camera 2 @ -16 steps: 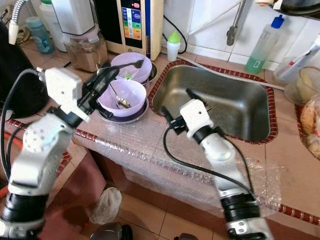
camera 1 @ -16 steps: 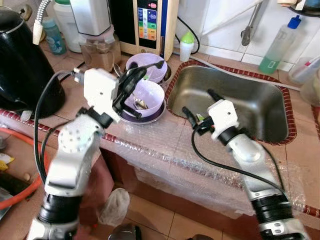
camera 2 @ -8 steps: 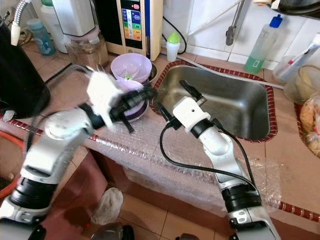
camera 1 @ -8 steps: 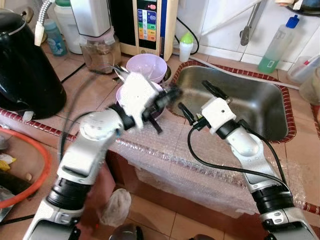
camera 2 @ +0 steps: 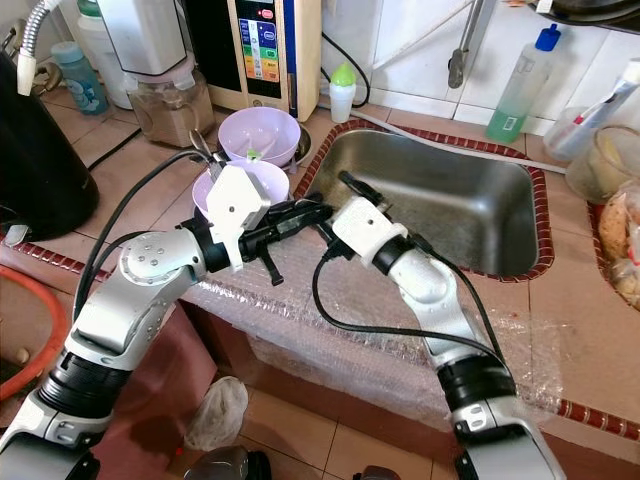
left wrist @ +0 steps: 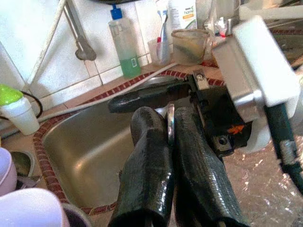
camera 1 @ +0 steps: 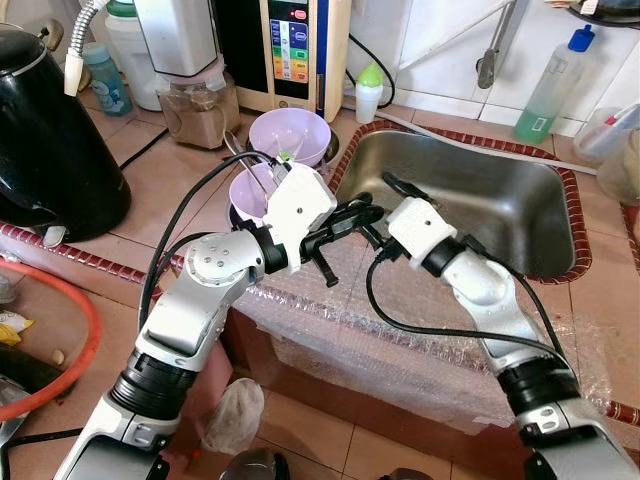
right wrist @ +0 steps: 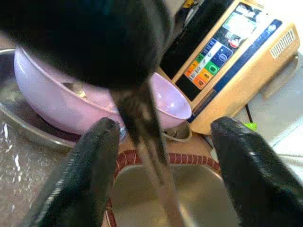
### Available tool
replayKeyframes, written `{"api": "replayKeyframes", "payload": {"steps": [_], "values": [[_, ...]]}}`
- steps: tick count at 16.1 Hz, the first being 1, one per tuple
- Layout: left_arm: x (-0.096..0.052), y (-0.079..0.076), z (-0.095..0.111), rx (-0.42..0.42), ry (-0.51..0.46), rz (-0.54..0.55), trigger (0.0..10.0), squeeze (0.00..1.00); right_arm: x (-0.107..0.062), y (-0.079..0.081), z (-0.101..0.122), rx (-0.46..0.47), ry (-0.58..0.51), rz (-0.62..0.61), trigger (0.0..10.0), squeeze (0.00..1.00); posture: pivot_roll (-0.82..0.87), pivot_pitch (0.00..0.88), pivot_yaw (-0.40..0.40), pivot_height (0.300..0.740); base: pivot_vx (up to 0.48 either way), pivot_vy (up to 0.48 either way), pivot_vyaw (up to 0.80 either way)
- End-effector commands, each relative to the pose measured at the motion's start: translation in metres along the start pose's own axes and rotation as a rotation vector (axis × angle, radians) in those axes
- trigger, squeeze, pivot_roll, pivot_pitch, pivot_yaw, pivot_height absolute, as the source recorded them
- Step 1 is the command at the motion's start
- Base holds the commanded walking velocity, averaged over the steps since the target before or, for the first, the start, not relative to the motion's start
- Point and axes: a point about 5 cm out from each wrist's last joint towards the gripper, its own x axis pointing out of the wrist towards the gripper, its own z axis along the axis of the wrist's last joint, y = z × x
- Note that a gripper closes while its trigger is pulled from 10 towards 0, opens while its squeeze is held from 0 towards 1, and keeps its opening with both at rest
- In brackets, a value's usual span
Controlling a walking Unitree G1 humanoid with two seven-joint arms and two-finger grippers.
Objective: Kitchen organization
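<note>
Spoon point(left wrist: 170, 124), newly between right pincer point(right wrist: 163, 142) fingers.

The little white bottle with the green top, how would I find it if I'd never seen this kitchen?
Start at the steel sink set into the tiled counter. Go to its back left corner, where a tall tan appliance with coloured buttons stands against the wall. The bottle stands right beside that appliance: short, white, with a bright green pointed cap, much smaller than the tall green-liquid bottle behind the sink's other end.

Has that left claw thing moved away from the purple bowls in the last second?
Yes. The left gripper was over the purple bowls and has swung toward the sink, now meeting the right gripper at its near corner.
</note>
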Motion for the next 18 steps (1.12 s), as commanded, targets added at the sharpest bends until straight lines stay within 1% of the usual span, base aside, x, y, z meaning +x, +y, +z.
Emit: {"api": "replayKeyframes", "payload": {"steps": [1,3,5,6,8,10,18], "values": [[0.000,0.002,0.002,0.032,0.000,0.008,0.8,0.00,0.002,0.000,0.000,0.003,0.005,0.021,0.0,0.00,0.00,0.009,0.039,0.740,0.000,0.000,0.00],[-0.001,0.002,-0.001,0.041,0.007,0.024,0.9,0.00,0.003,0.003,-0.003,0.022,0.019,0.050,0.0,0.00,0.01,0.011,0.033,0.740,0.000,0.000,0.00],[-0.002,0.003,-0.003,0.048,0.013,0.030,1.3,0.00,0.001,0.006,-0.007,0.023,0.043,0.077,0.0,0.00,0.01,0.014,0.031,0.740,0.000,0.000,0.00],[-0.002,0.003,-0.003,0.051,0.013,0.033,1.2,0.00,0.000,0.007,-0.008,0.019,0.053,0.083,0.0,0.00,0.01,0.015,0.031,0.740,0.000,0.000,0.00],[-0.002,0.005,-0.004,0.053,0.013,0.037,1.2,0.00,-0.001,0.005,-0.010,0.017,0.065,0.077,0.0,0.00,0.00,0.015,0.034,0.740,0.000,0.000,0.00],[-0.001,0.006,-0.004,0.058,0.013,0.038,1.3,0.00,-0.003,-0.002,-0.013,0.011,0.082,0.043,0.0,0.00,0.00,0.015,0.039,0.740,0.000,0.000,0.00],[0.000,0.005,-0.004,0.058,0.007,0.033,1.8,0.00,-0.002,-0.004,-0.015,0.002,0.097,0.001,0.0,0.00,0.00,0.012,0.042,0.740,0.000,0.000,0.00]]}}
